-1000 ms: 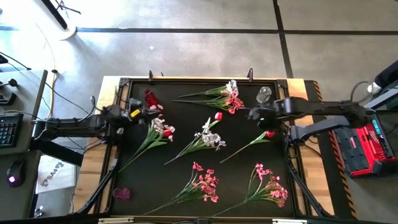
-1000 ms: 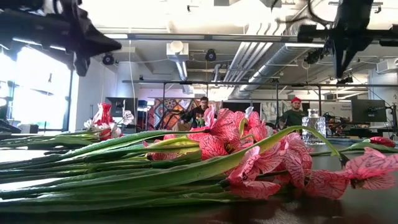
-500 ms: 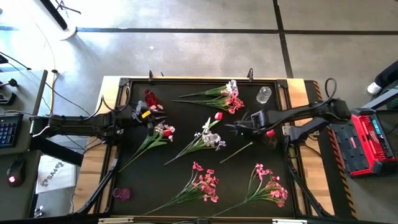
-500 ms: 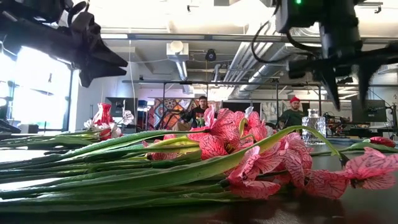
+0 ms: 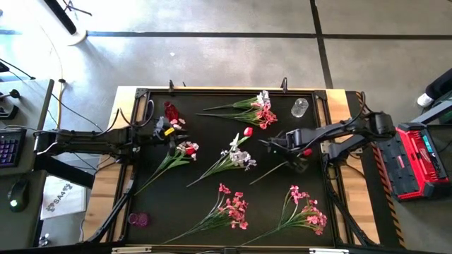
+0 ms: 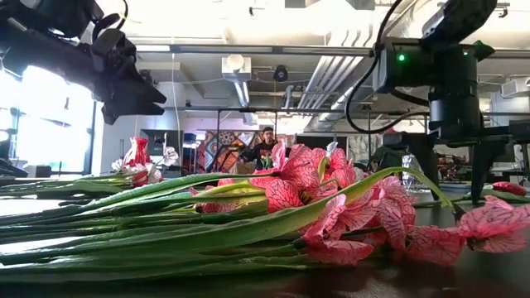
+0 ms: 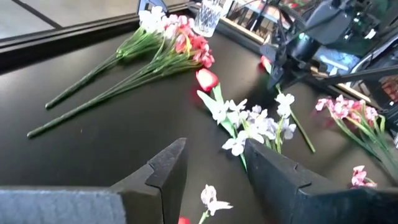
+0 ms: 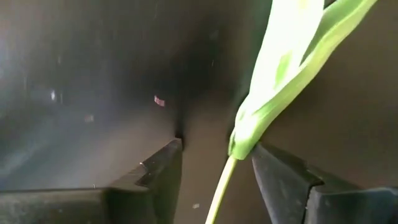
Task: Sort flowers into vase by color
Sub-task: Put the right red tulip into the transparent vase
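Observation:
Flowers lie flat on the black table (image 5: 212, 127): white sprays (image 5: 236, 156) (image 5: 183, 149), pink sprays (image 5: 233, 208) (image 5: 307, 213), a mixed bunch (image 5: 258, 109), and a loose red bloom (image 5: 248, 131). A red tulip (image 5: 306, 150) has a long green stem (image 8: 217, 193). My right gripper (image 8: 214, 162) points down and is open, one finger on either side of that stem, just below its leaf (image 8: 273, 62). Whether a finger touches it, I cannot tell. My left gripper (image 7: 214, 165) hovers open above the left white spray's blossoms (image 7: 211, 198).
A clear glass vase (image 5: 299, 107) stands at the far right, a red vase (image 5: 170, 111) at the far left, and a small pink vase (image 5: 138, 219) at the near left corner. People sit in the room beyond the table (image 6: 267, 147).
My right gripper has dropped from high above the table down over the red tulip's stem, rolling its wrist and opening its fingers. My left gripper has eased toward the table's right and tipped downward, opening as it went. No flower has moved.

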Tool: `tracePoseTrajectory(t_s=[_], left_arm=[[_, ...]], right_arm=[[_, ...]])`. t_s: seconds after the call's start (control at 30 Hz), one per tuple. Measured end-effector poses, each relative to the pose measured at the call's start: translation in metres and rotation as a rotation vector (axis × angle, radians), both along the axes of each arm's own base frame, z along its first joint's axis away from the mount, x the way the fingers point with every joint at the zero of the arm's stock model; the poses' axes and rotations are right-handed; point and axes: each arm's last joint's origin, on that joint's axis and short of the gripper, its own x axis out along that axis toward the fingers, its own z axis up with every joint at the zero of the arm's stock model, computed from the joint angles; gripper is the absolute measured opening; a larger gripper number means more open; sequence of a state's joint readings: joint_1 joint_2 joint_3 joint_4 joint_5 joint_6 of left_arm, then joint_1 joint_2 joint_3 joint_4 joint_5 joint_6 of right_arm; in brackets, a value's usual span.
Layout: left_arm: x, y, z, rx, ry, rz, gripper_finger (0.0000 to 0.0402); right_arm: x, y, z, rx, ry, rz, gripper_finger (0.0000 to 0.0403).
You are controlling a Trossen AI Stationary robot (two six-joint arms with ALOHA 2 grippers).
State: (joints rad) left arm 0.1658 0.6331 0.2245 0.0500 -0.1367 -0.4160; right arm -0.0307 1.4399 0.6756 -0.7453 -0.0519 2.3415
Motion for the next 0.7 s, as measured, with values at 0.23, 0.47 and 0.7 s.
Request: tracePoseTrajectory(t_s=[0.23,0.47,0.7], left_arm=[[-0.002,0.0,-0.004,-0.006,0.044,0.003,0.015],[-0.002,0.001,-0.004,0.005,0.048,0.03,0.015],[-0.002,0.001,-0.004,0.005,0.047,0.039,0.015]], right_arm=[[-0.005,-0.006,0.0,-0.005,0.048,0.0,0.0129],[-0.007,-0.006,0.0,-0.066,0.07,0.052,0.0018],[0.006,0.006,0.011,-0.165,0.006,0.15,0.0012]])
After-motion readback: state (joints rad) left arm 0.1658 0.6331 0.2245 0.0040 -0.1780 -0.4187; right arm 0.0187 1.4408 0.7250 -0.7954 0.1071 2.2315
